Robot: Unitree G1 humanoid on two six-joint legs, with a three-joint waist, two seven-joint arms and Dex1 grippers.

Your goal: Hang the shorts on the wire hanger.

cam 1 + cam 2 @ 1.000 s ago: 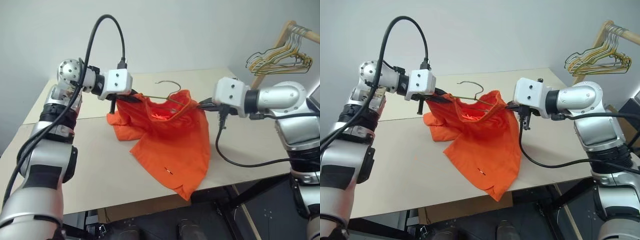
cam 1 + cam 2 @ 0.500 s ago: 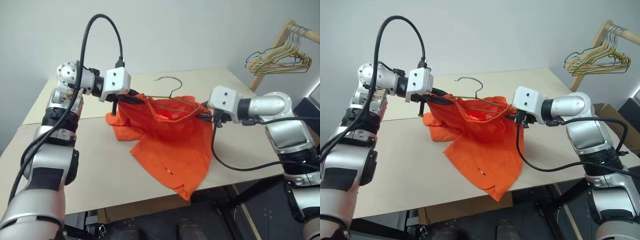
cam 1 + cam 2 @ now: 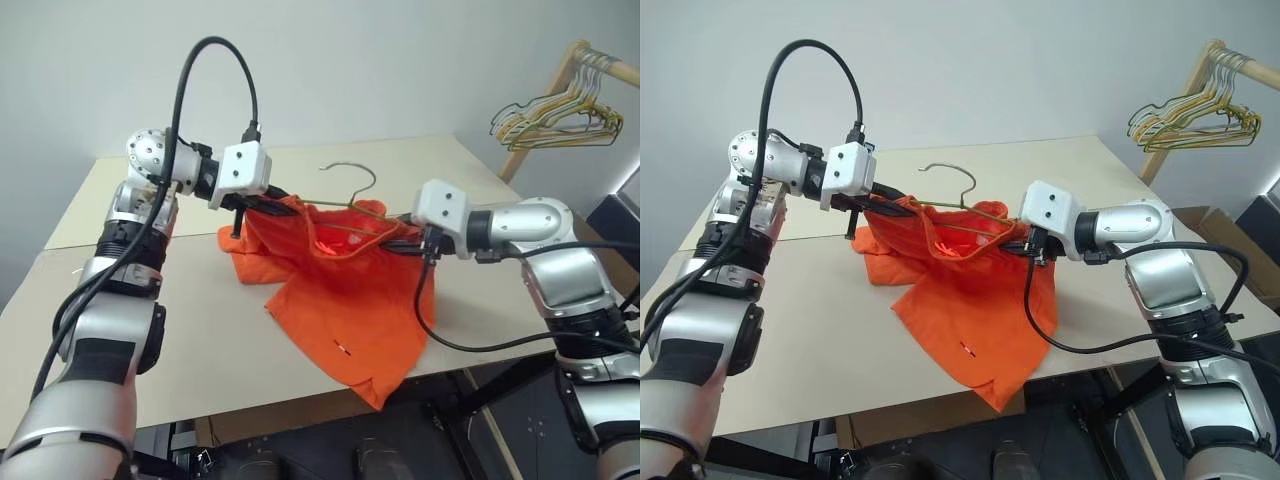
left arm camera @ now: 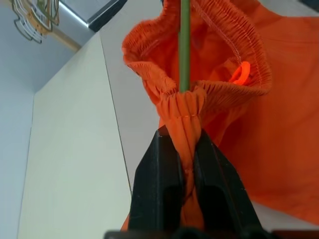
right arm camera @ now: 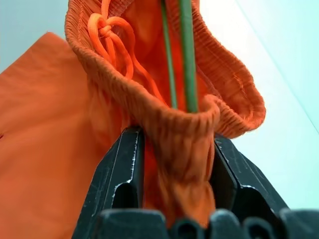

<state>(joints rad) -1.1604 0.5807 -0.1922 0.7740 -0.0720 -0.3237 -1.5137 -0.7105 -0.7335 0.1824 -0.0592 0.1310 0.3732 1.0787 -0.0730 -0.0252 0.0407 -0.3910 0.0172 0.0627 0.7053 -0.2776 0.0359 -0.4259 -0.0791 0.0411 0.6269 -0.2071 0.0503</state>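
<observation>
The orange shorts (image 3: 345,300) are held up by their gathered waistband, the legs draping onto the table (image 3: 180,320). My left gripper (image 4: 184,144) is shut on a bunched fold at the waistband's left end (image 3: 268,200). My right gripper (image 5: 177,144) is part open around the bunched right end (image 3: 395,235), fabric filling the gap between its fingers (image 5: 124,169). The thin green wire hanger (image 4: 184,45) runs inside the waistband opening between the two grippers. Its hook (image 3: 360,175) rises above the cloth. An orange drawstring (image 5: 112,40) hangs inside the waistband.
A wooden clothes rack (image 3: 575,60) stands at the back right with several pale yellowish wire hangers (image 3: 545,115) bunched on it. The table's front edge (image 3: 300,405) lies just below the hanging leg of the shorts. Black cables loop from both wrists.
My right gripper has sunk, taking its end of the waistband lower, so the shorts' opening now sags between the grippers. The left gripper has stayed about where it was.
</observation>
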